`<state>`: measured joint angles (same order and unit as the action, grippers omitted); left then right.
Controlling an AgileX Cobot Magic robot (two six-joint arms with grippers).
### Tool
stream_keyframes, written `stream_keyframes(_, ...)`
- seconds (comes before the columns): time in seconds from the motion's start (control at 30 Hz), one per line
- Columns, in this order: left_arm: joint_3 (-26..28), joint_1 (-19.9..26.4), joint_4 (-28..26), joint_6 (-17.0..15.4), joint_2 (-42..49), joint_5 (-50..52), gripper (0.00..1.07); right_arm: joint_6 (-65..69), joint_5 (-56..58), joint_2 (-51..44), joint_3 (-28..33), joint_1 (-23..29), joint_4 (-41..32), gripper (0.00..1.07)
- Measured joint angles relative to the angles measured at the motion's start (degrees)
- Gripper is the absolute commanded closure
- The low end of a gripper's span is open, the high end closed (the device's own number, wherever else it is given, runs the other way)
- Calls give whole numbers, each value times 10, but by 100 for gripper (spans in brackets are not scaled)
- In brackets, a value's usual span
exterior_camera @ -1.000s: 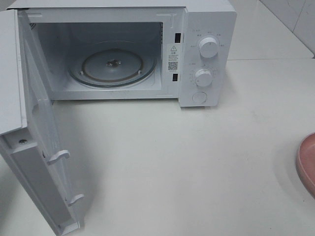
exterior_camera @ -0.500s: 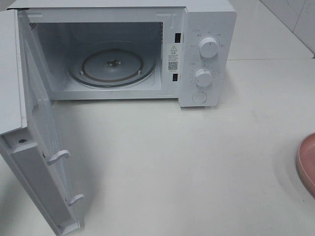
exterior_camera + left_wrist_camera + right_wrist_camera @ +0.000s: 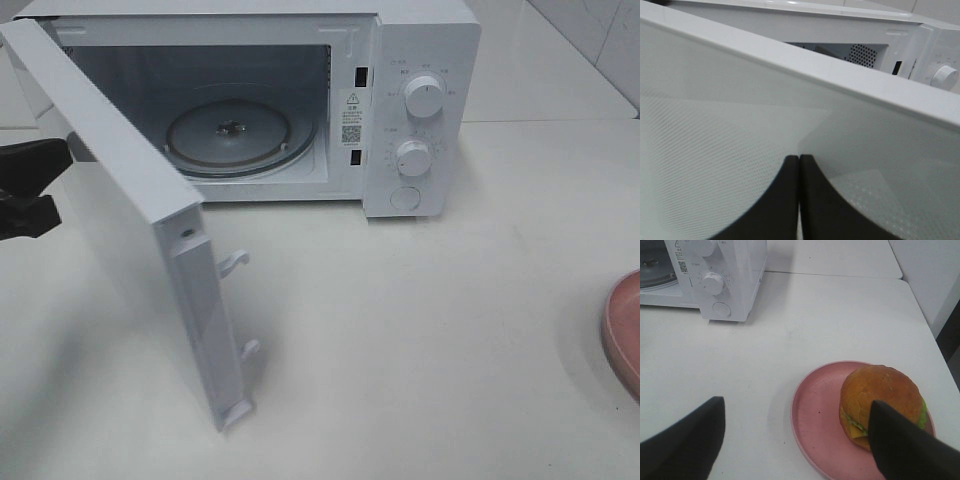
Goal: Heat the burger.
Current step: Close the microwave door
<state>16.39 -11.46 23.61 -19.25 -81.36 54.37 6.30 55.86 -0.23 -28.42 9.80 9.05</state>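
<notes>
We see a white microwave (image 3: 420,110) standing at the back of a white table (image 3: 420,330), its door (image 3: 130,210) swung partway out on its left-hand hinge, so that the cavity and the glass turntable (image 3: 230,133) inside show. The free edge of the door carries two hooked white latches (image 3: 233,262). On the strip between cavity and control panel we make out a small warning label (image 3: 351,113) with a triangle sign, some lines of print too small to read and a square code below it. The panel has two round knobs (image 3: 424,97), one above the other, with tiny markings around each that we cannot read, and a round button (image 3: 404,198) beneath. We find no brand name. Our left gripper (image 3: 799,200) sits close against the outer face of the door; its two dark fingers lie pressed together with nothing between them. In the high view it shows as a dark shape at the left edge (image 3: 30,185), beside the door. Our right gripper (image 3: 800,440) hangs above the table with its fingers spread wide and empty. The burger (image 3: 882,402) lies on a pink plate (image 3: 815,425) near the table's right edge, well apart from the microwave; one finger (image 3: 905,450) hides part of the bun in the wrist view, and whether it touches we cannot tell.
</notes>
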Motion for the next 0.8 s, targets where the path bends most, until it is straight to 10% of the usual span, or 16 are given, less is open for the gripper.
stream_keyframes(0.8,128,-219,-319,167,-119,13,107,0,0,0,0,0,0,33)
